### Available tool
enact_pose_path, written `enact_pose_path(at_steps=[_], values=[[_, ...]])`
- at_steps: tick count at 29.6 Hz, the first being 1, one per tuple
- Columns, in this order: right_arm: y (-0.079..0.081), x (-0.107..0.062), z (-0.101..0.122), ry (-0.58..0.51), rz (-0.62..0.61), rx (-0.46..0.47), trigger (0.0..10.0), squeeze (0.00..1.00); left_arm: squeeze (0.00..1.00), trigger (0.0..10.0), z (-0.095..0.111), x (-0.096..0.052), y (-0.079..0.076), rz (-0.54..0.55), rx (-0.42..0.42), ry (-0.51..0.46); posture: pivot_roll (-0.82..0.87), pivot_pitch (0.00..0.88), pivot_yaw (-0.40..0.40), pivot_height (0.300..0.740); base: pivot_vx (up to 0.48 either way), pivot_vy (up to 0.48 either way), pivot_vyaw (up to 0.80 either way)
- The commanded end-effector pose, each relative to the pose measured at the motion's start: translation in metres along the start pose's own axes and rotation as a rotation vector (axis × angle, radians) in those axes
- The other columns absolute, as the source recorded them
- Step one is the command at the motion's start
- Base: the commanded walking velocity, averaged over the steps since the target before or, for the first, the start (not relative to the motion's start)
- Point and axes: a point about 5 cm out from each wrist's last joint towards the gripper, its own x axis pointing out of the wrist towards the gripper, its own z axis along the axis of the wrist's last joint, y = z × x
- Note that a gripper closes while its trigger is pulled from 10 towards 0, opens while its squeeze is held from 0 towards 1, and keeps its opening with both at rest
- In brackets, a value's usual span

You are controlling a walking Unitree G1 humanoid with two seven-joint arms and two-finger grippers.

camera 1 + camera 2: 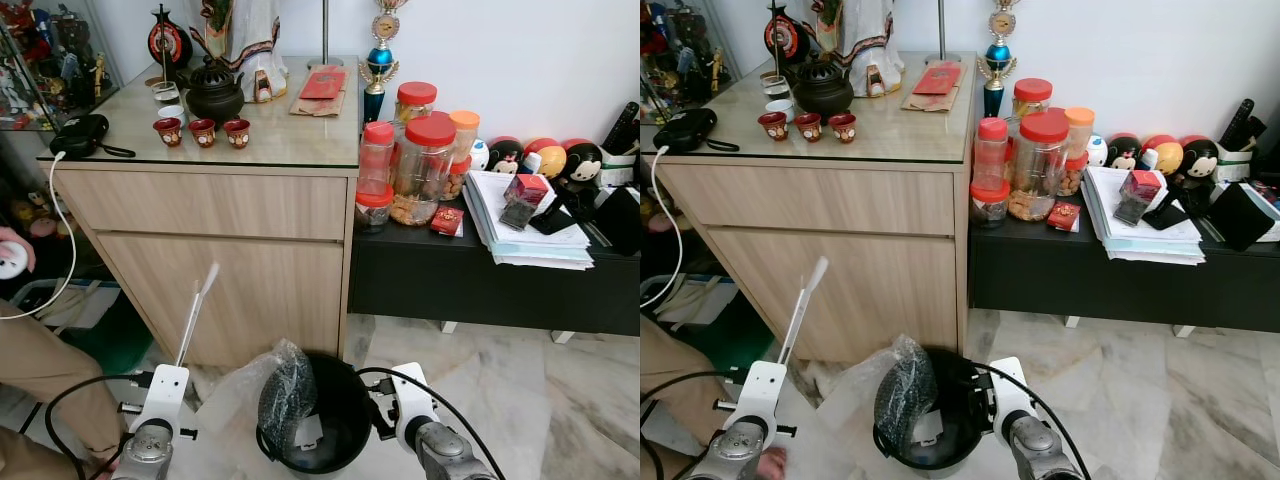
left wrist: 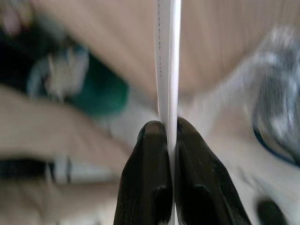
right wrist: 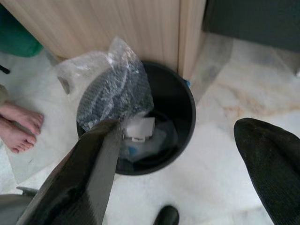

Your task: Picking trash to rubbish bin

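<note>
A black rubbish bin (image 1: 345,440) stands on the marble floor against the wooden cabinet. A clear plastic bag (image 1: 278,388) of bubble wrap leans over its left rim, and white scraps (image 3: 138,128) lie inside. My left gripper (image 2: 168,133) is low at the left, shut on a long thin white strip (image 1: 197,312) that points up along the cabinet front. Just right of the bin, my right gripper (image 3: 178,124) hangs open, with nothing between its fingers (image 3: 96,164).
The wooden cabinet (image 1: 220,250) with a tea set on top is straight ahead. A black low table (image 1: 480,275) with jars and papers is to the right. A person stands at the left, with a hand (image 1: 10,258) and bare feet (image 3: 18,126) in view.
</note>
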Motion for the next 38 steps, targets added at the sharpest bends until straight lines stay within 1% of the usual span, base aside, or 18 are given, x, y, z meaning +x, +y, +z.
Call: enact_pose_path(at_steps=[1,2,4,7,8,9,11,14,16,19,21,23,24,25,28,31,35,38], values=[[0.000,0.003,0.017,-0.060,0.010,-0.024,10.0,0.00,0.00,10.0,0.018,0.004,0.003,-0.008,0.050,-0.101,0.04,0.049,0.009,0.740,0.000,0.000,0.00],[-0.001,0.004,0.024,-0.086,0.018,-0.032,10.0,0.00,0.00,10.0,0.035,0.006,0.001,-0.039,0.079,-0.185,0.04,0.049,0.009,0.740,0.000,0.000,0.00],[0.000,0.006,0.036,-0.123,0.034,-0.045,10.0,0.00,0.00,10.0,0.062,0.010,-0.004,-0.080,0.110,-0.308,0.04,0.050,0.009,0.740,0.000,0.000,0.00],[0.000,0.006,0.040,-0.138,0.042,-0.044,10.0,0.00,0.00,10.0,0.072,0.011,-0.006,-0.087,0.108,-0.342,0.04,0.050,0.009,0.740,0.000,0.000,0.00],[0.003,0.008,0.050,-0.164,0.061,-0.068,10.0,0.00,0.00,10.0,0.096,0.016,-0.016,-0.134,0.086,-0.393,0.03,0.053,0.004,0.740,0.000,0.000,0.00],[0.003,0.008,0.055,-0.173,0.067,-0.078,10.0,0.00,0.00,10.0,0.106,0.018,-0.021,-0.162,0.066,-0.405,0.03,0.054,0.004,0.740,0.000,0.000,0.00],[0.005,0.009,0.061,-0.188,0.071,-0.102,10.0,0.00,0.00,10.0,0.118,0.020,-0.033,-0.226,0.054,-0.412,0.02,0.057,0.004,0.740,0.000,0.000,0.00],[0.007,0.010,0.071,-0.218,0.076,-0.102,10.0,0.00,0.00,10.0,0.129,0.019,-0.060,-0.367,0.070,-0.398,0.02,0.061,0.006,0.740,0.000,0.000,0.00],[0.008,0.010,0.075,-0.240,0.076,-0.101,10.0,0.00,0.00,10.0,0.131,0.017,-0.074,-0.418,0.102,-0.385,0.01,0.068,0.008,0.740,0.000,0.000,0.00],[0.010,0.010,0.079,-0.264,0.081,-0.101,10.0,0.00,0.00,10.0,0.129,0.015,-0.086,-0.451,0.111,-0.355,0.00,0.081,0.010,0.740,0.000,0.000,0.00],[0.013,0.010,0.080,-0.278,0.109,-0.106,10.0,0.00,0.00,10.0,0.125,0.012,-0.099,-0.491,0.097,-0.322,-0.01,0.090,0.010,0.740,0.000,0.000,0.00],[0.014,0.010,0.079,-0.279,0.119,-0.108,10.0,0.00,0.00,10.0,0.124,0.011,-0.101,-0.501,0.096,-0.315,-0.01,0.092,0.010,0.740,0.000,0.000,0.00],[0.016,0.009,0.076,-0.267,0.139,-0.138,10.0,0.00,0.00,10.0,0.118,0.008,-0.109,-0.525,0.081,-0.285,-0.01,0.103,0.007,0.740,0.000,0.000,0.00],[0.016,0.009,0.074,-0.260,0.143,-0.155,10.0,0.00,0.00,10.0,0.114,0.007,-0.111,-0.531,0.077,-0.272,-0.01,0.103,0.007,0.740,0.000,0.000,0.00],[0.010,0.008,0.064,-0.218,0.117,-0.192,10.0,0.00,0.00,10.0,0.100,0.004,-0.115,-0.541,0.030,-0.221,-0.01,0.115,0.004,0.740,0.000,0.000,0.00],[0.007,0.008,0.060,-0.204,0.110,-0.195,10.0,0.00,0.00,10.0,0.092,0.002,-0.115,-0.545,0.026,-0.202,-0.01,0.122,0.001,0.740,0.000,0.000,0.00],[0.008,0.007,0.060,-0.209,0.120,-0.195,10.0,0.00,0.00,10.0,0.087,0.002,-0.113,-0.542,0.032,-0.192,0.00,0.126,0.002,0.740,0.000,0.000,0.00],[0.010,0.007,0.060,-0.214,0.123,-0.192,10.0,0.00,0.00,10.0,0.089,0.004,-0.110,-0.536,0.035,-0.198,0.00,0.126,0.004,0.740,0.000,0.000,0.00]])
